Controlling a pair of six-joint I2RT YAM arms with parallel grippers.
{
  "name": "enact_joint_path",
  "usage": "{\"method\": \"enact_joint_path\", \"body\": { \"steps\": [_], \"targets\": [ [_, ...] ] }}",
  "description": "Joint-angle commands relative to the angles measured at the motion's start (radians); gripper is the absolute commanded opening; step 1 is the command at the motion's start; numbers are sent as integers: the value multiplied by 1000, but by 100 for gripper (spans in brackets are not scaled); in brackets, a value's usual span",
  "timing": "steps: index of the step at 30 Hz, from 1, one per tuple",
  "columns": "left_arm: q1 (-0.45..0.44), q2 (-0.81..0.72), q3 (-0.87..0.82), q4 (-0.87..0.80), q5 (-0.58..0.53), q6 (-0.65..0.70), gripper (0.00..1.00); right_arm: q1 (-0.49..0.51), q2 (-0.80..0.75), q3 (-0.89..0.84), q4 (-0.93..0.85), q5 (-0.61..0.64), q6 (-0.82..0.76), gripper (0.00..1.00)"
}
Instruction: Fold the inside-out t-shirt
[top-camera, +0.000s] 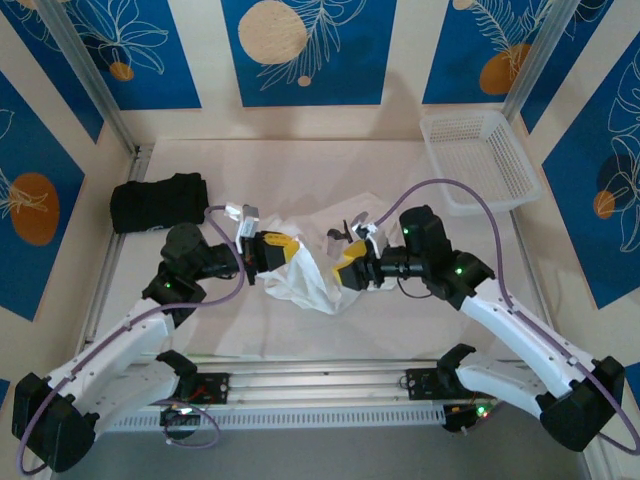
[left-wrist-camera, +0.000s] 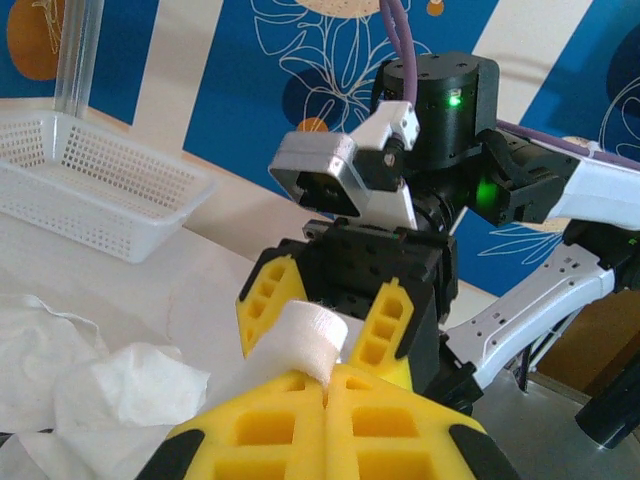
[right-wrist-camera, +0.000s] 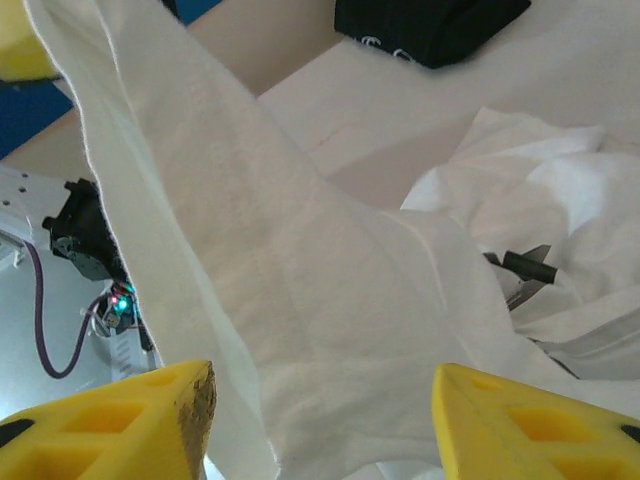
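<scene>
The inside-out t-shirt (top-camera: 303, 278) is a crumpled white heap on the table between my two grippers. One band of it is lifted and hangs from my left gripper alone. My left gripper (left-wrist-camera: 329, 386) is shut on a rolled fold of this white cloth; in the top view it (top-camera: 288, 256) sits at the heap's left edge. Facing it from the right, my right gripper (top-camera: 343, 272) stands open. Its yellow fingers (right-wrist-camera: 160, 415) are spread wide at the bottom of the right wrist view, with the loosely hanging cloth (right-wrist-camera: 290, 270) passing between them and not pinched.
A folded black garment (top-camera: 158, 202) lies at the back left of the table. At the back right stands a white basket (top-camera: 482, 158). A metal rail (top-camera: 310, 385) runs along the near edge between the arm bases.
</scene>
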Motion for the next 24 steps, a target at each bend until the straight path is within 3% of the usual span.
{"method": "enact_joint_path", "body": {
  "steps": [1,12,20,24],
  "targets": [
    [9,-17,-3,10,17,22,0,48,9,4,-23,95,-17,61],
    [10,-18,-2,12,8,11,0,191,79,13,-22,372,-58,67],
    [9,-16,-2,-4,-4,17,0,264,114,28,34,458,-69,70],
    [10,-17,-2,-21,-15,22,0,279,98,32,43,589,-49,60]
  ]
}}
